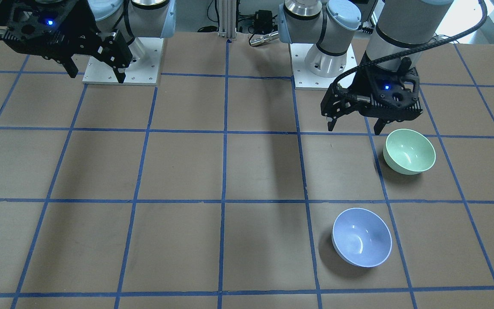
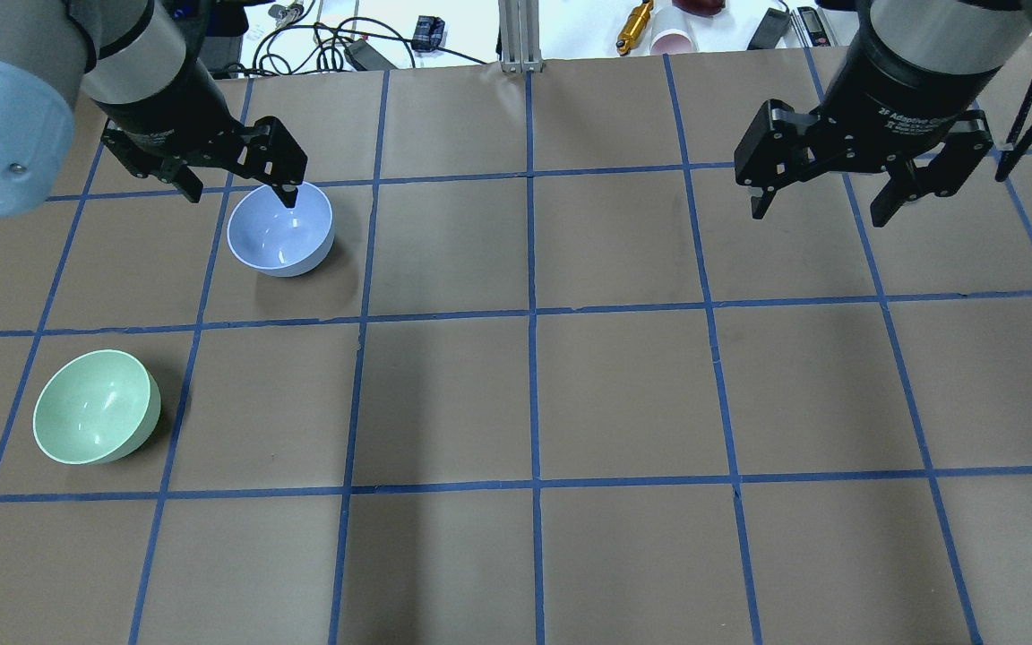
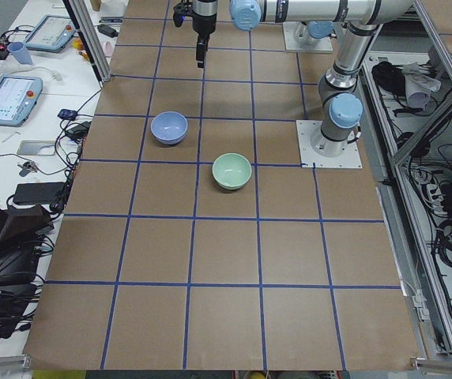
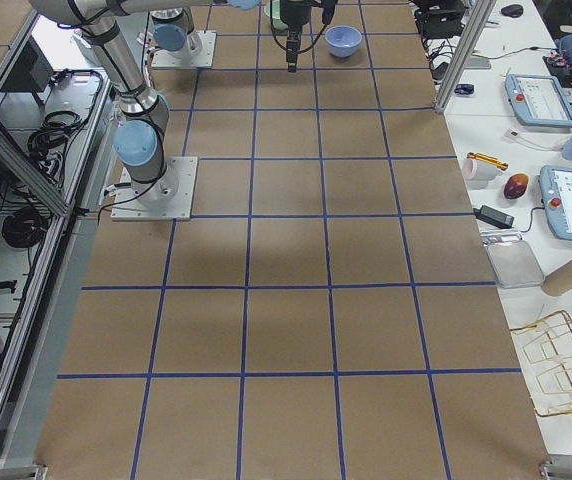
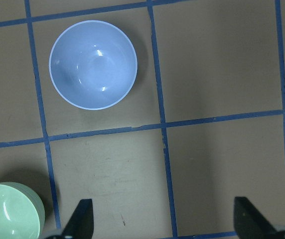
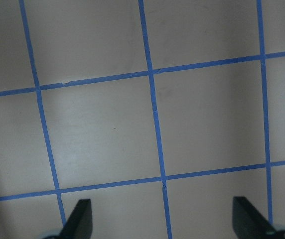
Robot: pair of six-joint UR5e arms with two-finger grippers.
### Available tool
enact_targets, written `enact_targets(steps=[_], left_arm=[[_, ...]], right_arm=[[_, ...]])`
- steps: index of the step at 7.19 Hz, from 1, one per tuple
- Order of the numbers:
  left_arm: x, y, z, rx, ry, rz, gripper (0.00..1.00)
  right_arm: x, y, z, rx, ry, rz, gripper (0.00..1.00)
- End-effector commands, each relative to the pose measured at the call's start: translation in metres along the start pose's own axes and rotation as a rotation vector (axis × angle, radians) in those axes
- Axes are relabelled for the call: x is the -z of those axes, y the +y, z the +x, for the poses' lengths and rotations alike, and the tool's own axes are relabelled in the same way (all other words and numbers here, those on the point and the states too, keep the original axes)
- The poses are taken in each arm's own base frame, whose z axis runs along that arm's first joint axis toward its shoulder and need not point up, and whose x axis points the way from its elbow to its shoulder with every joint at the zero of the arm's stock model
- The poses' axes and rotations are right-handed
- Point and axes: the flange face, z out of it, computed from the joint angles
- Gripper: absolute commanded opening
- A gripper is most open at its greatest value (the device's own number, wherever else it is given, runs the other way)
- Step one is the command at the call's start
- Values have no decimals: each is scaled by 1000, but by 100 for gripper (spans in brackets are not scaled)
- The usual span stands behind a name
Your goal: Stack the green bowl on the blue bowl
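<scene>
Nothing is stacked yet: the green bowl (image 1: 409, 151) sits upright on the worktop (image 1: 187, 171), apart from the blue bowl (image 1: 361, 237), on its robot side. The left claw (image 1: 355, 127) hangs wide and empty on that same side. The right claw (image 2: 818, 215), likewise wide and empty, is well away. Grasp, lift and placement all remain.

Left tool (image 2: 238, 195) raised, jaws spread wide; right tool (image 2: 818, 215) likewise; both point straight down
</scene>
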Motion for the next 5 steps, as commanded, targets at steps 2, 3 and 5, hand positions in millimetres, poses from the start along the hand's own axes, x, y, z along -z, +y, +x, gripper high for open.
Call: enact_targets(steps=[2,3,5], left_arm=[[1,2,-1,-3,-4,-11,100],[1,3,-1,-3,-4,-11,100],[8,4,0,-2,-3,4,100]], right_arm=[[0,0,0,0,0,-2,100],[1,0,0,0,0,1,100],[0,0,0,0,0,0,100]])
